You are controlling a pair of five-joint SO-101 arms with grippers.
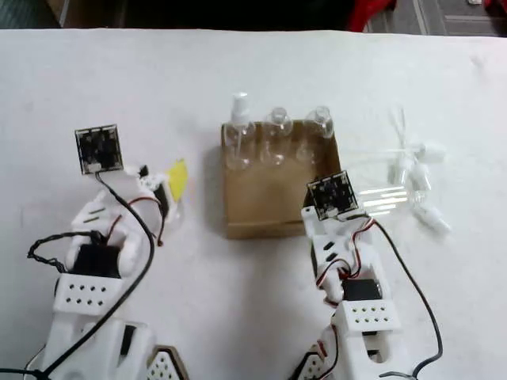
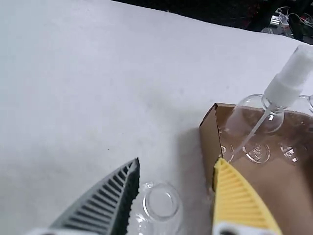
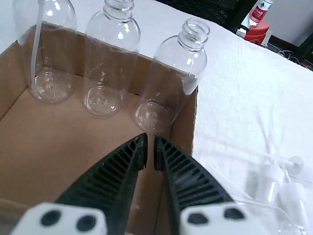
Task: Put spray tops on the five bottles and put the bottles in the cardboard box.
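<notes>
Cardboard box [image 1: 269, 207] holds three bottles [image 1: 276, 136]; left pincer [image 2: 177, 164] gapes around fourth bottle [image 2: 159, 203]; right pincer [image 3: 150, 142] closed, empty.

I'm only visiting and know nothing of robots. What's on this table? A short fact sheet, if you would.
box: cardboard box, mid-table, open
in box: bottle with spray top, two bare bottles, upright by the far wall
left fingers: open, either side of a fourth bottle beside the box
right fingers: shut, empty, above the box
spray tops: loose on the table, right arm's side
</notes>
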